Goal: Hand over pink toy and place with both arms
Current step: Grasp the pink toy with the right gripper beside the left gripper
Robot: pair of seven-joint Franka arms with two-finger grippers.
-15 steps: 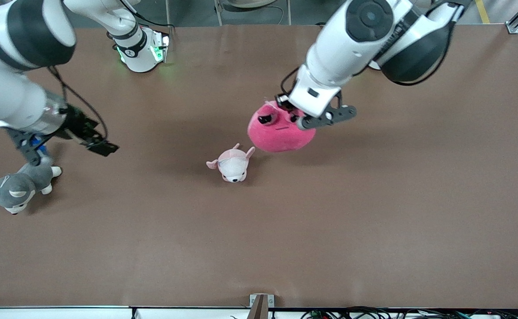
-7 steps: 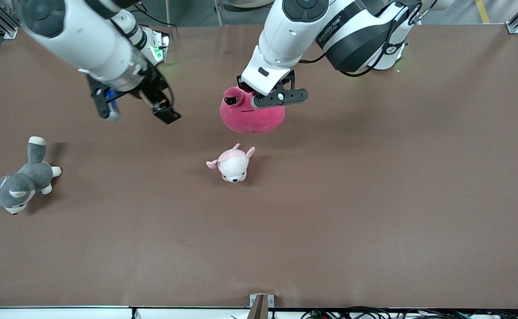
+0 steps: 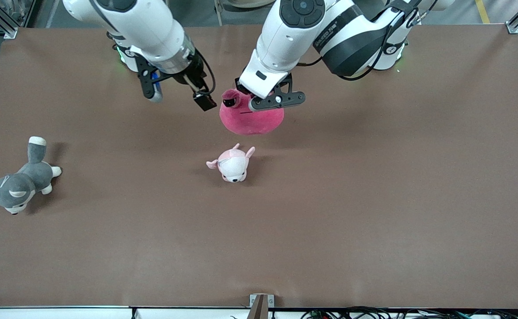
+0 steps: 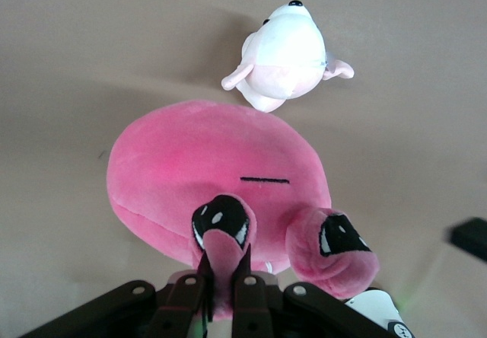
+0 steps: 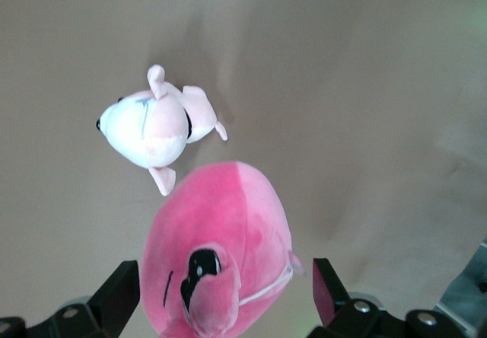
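The pink toy [image 3: 252, 118] hangs in the air over the table's middle, above the stretch between the small pale plush and the arms' bases. My left gripper [image 3: 242, 95] is shut on one of its ears; in the left wrist view that gripper [image 4: 226, 271] pinches the ear flat and the round body [image 4: 217, 174] hangs under it. My right gripper [image 3: 179, 95] is open, right beside the toy toward the right arm's end. In the right wrist view its fingers [image 5: 120, 296] stand wide on either side of the toy [image 5: 221, 254], not touching it.
A small pale pink-and-white plush [image 3: 232, 165] lies on the brown table [image 3: 374, 199], nearer the front camera than the hanging toy. A grey-and-white plush dog [image 3: 17, 184] lies near the table's edge at the right arm's end.
My right arm swung from above the grey dog to beside the pink toy, gripper still open. My left arm carried the toy toward the bases and the right arm's end, then held nearly still.
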